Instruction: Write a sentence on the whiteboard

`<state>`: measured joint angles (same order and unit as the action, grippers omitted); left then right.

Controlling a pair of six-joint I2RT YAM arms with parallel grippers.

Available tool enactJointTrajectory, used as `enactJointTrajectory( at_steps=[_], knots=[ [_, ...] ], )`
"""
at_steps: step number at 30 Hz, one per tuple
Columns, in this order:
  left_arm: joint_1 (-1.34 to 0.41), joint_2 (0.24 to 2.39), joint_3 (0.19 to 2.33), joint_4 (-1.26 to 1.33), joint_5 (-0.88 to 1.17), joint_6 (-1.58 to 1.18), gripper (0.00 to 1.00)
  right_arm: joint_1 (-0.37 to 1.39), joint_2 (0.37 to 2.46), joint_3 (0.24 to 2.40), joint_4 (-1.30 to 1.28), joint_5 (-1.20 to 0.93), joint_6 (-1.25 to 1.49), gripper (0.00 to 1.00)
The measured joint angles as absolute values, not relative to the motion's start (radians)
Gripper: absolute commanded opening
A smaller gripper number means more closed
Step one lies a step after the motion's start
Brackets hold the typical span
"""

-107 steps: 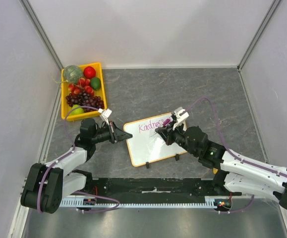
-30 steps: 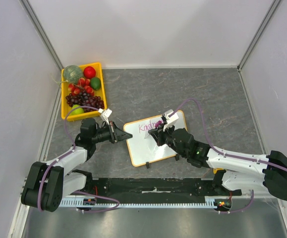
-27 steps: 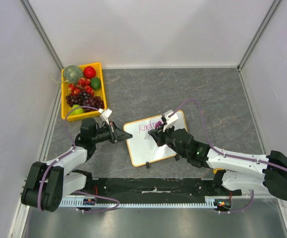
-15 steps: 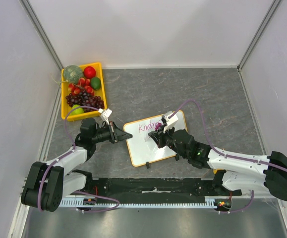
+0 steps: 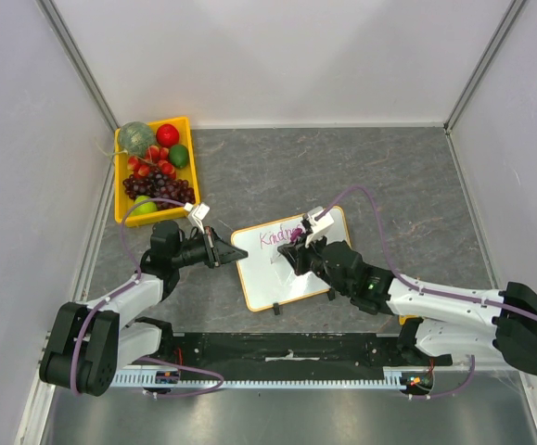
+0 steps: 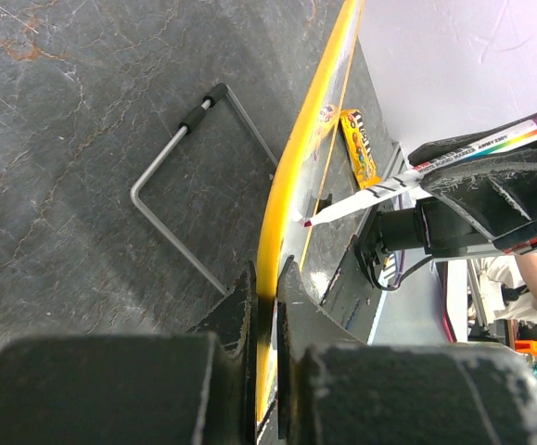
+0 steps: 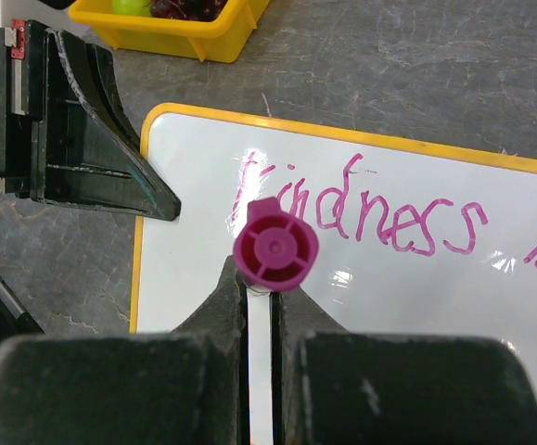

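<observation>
Gripping the marker (image 7: 275, 245), my right hand (image 5: 296, 255) is sitting back at the left, under the first line of the sentence (image 7: 389, 222). In my judgement, line two is starting. My left hand (image 5: 222, 250) is clamping the left edge of the whiteboard (image 5: 273, 278), which is propped up mid-tabletop (image 5: 389, 176).

Both arms (image 5: 124, 298) have white links and black joints, each trailing a purple cable (image 5: 377, 206). The left gripper (image 5: 240, 253) and right gripper (image 5: 295, 253) are black.

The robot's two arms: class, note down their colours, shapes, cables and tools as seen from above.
The left arm and right arm have glossy white shells on the long links and bulky black housings at the joints. A thin lilac cable loops along each arm. The left tool and right tool are black wedges of two flat tapering fingers, each backed by a small white bracket.
</observation>
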<state>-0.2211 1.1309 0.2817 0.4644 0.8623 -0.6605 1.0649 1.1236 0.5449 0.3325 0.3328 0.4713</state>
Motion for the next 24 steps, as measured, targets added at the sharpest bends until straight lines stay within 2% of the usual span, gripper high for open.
enactJointTrajectory(
  at_steps=[24],
  knots=[
    [-0.221,1.131,0.282,0.463,0.862,-0.661,0.02,1.065,1.143,0.587,0.308,0.398,0.483,0.0]
  ],
)
